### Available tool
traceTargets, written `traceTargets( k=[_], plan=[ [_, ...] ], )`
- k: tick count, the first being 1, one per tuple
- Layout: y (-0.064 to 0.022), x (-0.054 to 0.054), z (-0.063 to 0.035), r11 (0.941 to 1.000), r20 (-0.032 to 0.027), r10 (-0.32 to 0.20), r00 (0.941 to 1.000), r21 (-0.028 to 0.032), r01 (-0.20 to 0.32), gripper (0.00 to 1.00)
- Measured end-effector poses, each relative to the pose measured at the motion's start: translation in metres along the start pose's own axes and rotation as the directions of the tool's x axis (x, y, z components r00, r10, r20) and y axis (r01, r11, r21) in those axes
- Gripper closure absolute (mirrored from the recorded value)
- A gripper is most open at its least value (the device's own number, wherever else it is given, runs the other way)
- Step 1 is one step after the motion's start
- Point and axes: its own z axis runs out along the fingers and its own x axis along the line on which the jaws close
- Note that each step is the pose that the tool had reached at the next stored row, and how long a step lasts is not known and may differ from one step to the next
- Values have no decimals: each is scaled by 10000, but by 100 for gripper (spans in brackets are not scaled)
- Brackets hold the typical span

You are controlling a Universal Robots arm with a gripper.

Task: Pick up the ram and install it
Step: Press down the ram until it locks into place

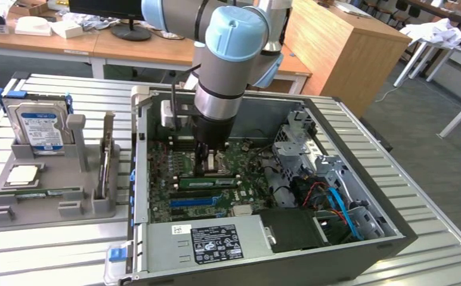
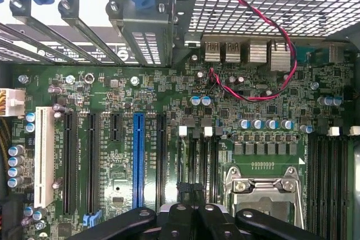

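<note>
Green ram (image 1: 208,182) beside blue slot (image 1: 194,202).

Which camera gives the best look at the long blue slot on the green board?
The wrist view: the blue slot shows at full length on the motherboard, uncovered, between black slots. The exterior view shows it too, but as a short blue strip deep inside the computer case.
</note>
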Motion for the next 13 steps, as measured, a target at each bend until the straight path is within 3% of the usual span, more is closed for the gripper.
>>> traceTargets(
  k=[13],
  plan=[
    [0, 2, 61, 10000, 1, 0, 10000, 1, 0, 90]
  ],
)
